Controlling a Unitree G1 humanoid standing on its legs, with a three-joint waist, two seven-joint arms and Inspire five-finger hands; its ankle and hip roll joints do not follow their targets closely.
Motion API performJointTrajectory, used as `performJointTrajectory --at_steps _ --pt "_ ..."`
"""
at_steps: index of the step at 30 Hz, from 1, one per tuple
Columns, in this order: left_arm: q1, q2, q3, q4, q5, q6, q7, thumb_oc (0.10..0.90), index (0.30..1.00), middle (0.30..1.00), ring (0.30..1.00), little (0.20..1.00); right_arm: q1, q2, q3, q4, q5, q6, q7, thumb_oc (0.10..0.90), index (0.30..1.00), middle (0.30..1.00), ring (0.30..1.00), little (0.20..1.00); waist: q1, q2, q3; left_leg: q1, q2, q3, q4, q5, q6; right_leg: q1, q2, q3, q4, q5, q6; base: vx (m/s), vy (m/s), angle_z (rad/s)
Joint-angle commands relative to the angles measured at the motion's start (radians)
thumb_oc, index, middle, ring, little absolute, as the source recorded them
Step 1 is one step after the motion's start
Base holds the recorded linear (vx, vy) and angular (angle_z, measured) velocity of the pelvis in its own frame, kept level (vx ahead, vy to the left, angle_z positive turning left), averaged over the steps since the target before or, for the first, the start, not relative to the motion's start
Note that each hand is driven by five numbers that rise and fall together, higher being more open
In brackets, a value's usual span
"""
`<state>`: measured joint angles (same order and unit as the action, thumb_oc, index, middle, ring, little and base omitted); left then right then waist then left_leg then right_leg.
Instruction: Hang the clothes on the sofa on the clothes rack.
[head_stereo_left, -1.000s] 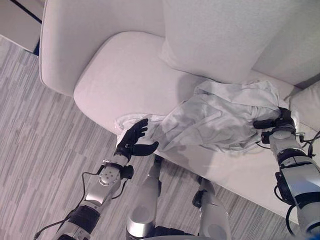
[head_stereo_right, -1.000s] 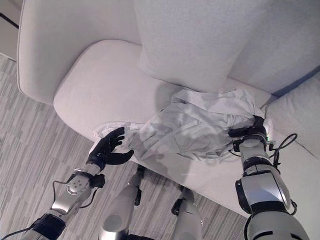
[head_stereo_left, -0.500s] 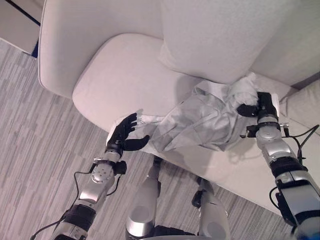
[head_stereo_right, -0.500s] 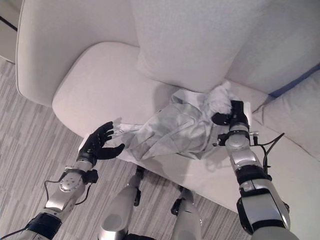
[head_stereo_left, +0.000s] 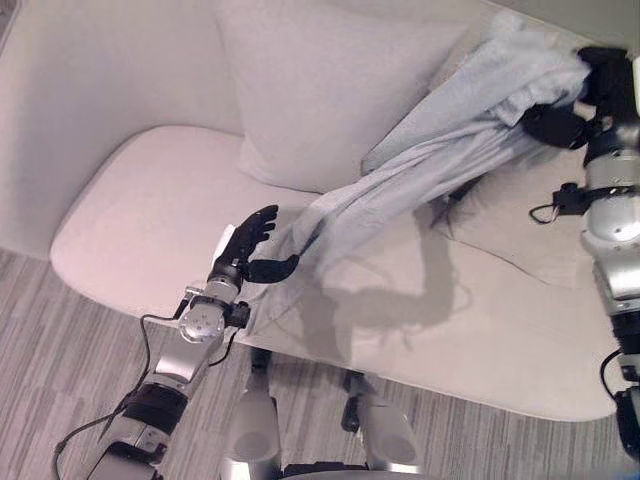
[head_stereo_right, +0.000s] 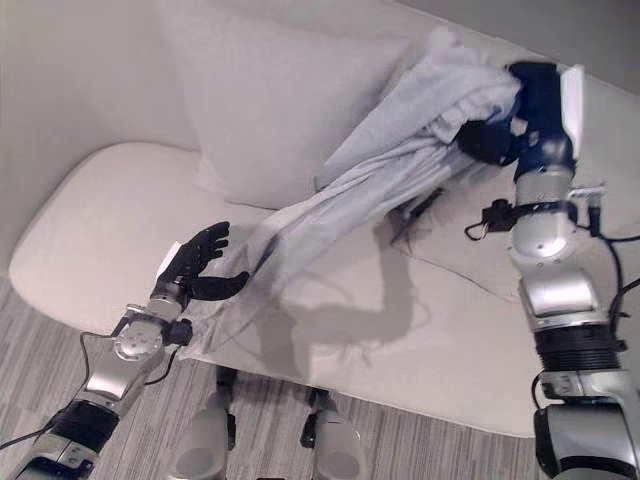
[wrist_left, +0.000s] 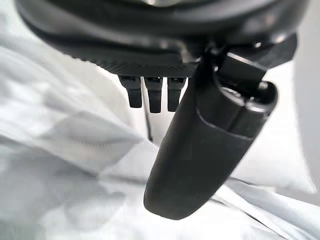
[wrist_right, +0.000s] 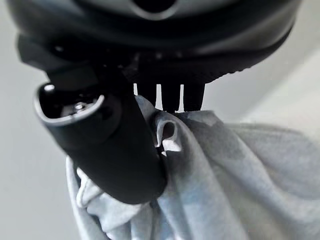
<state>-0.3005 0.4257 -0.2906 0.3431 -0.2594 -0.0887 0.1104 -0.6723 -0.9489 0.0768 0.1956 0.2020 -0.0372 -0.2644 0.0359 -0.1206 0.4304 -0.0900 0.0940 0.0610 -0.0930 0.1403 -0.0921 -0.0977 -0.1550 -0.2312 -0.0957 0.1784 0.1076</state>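
A pale grey garment (head_stereo_left: 420, 170) stretches in a long band from high on the right down to the sofa's front edge. My right hand (head_stereo_left: 590, 95) is raised near the top right, shut on the garment's bunched upper end (wrist_right: 200, 165). Its lower end (head_stereo_right: 230, 300) drapes over the white sofa seat (head_stereo_left: 140, 220). My left hand (head_stereo_left: 245, 255) hovers just beside that lower end with its fingers (wrist_left: 152, 92) spread and open, the cloth lying past them.
A large white back cushion (head_stereo_left: 320, 90) leans against the sofa back. A second cushion (head_stereo_left: 520, 220) lies at the right under the raised arm. Grey striped carpet (head_stereo_left: 60, 340) runs along the sofa's front.
The camera has shifted. My right hand has lifted the garment's end up high, pulling the cloth out into a long taut band. The left hand stays open by the lower end.
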Motion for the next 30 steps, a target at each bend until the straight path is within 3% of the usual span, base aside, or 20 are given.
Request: performJointTrajectory --at_steps 1,8,14,25,27,30 --pt "-0.038 -0.017 -0.083 0.043 0.034 -0.071 0.007 0.8 0.9 0.9 0.9 0.9 -0.173 -0.095 0.063 -0.058 0.08 -0.148 -0.024 0.4 0.3 0.3 0.3 0.3 -0.003 -0.065 -0.193 0.046 0.044 0.058 0.006 -0.116 -0.023 0.103 -0.066 -0.018 0.008 -0.123 0.089 0.01 -0.025 -0.14" --pt "-0.106 -0.034 -0.11 0.129 0.058 -0.076 0.039 0.8 0.9 0.9 0.9 0.9 -0.29 -0.189 0.143 -0.133 0.157 -0.188 -0.001 0.4 0.3 0.3 0.3 0.3 -0.034 -0.098 -0.216 0.066 0.062 0.081 0.006 -0.122 -0.033 0.101 -0.05 0.005 0.008 -0.125 0.086 0.01 -0.032 -0.15" --pt "-0.163 -0.054 -0.127 0.18 0.052 -0.075 0.072 0.8 0.9 0.9 0.9 0.9 -0.325 -0.212 0.191 -0.17 0.201 -0.203 0.008 0.4 0.3 0.3 0.3 0.3 -0.057 -0.116 -0.229 0.081 0.077 0.096 0.006 -0.125 -0.039 0.1 -0.038 0.022 0.008 -0.124 0.084 0.02 -0.044 -0.13" --pt "-0.23 -0.075 -0.174 0.225 0.096 -0.066 0.089 0.8 0.9 0.9 0.9 0.9 -0.333 -0.225 0.207 -0.198 0.213 -0.202 -0.001 0.4 0.3 0.3 0.3 0.3 -0.077 -0.113 -0.221 0.084 0.079 0.102 0.006 -0.124 -0.043 0.098 -0.035 0.027 0.008 -0.122 0.086 0.0 -0.015 -0.03" --pt "-0.313 -0.181 -0.214 0.393 0.028 -0.038 0.133 0.8 0.9 0.9 0.9 0.9 -0.379 -0.192 0.246 -0.245 0.219 -0.199 -0.027 0.4 0.3 0.3 0.3 0.3 -0.105 -0.108 -0.193 0.072 0.082 0.108 0.006 -0.113 -0.045 0.075 -0.03 0.043 0.008 -0.113 0.079 -0.08 -0.075 -0.04" --pt "-0.361 -0.207 -0.243 0.455 0.031 -0.035 0.139 0.8 0.9 0.9 0.9 0.9 -0.418 -0.174 0.282 -0.259 0.219 -0.202 -0.037 0.4 0.3 0.3 0.3 0.3 -0.12 -0.104 -0.18 0.068 0.084 0.113 0.006 -0.11 -0.046 0.063 -0.029 0.051 0.008 -0.108 0.076 -0.04 -0.027 -0.13"
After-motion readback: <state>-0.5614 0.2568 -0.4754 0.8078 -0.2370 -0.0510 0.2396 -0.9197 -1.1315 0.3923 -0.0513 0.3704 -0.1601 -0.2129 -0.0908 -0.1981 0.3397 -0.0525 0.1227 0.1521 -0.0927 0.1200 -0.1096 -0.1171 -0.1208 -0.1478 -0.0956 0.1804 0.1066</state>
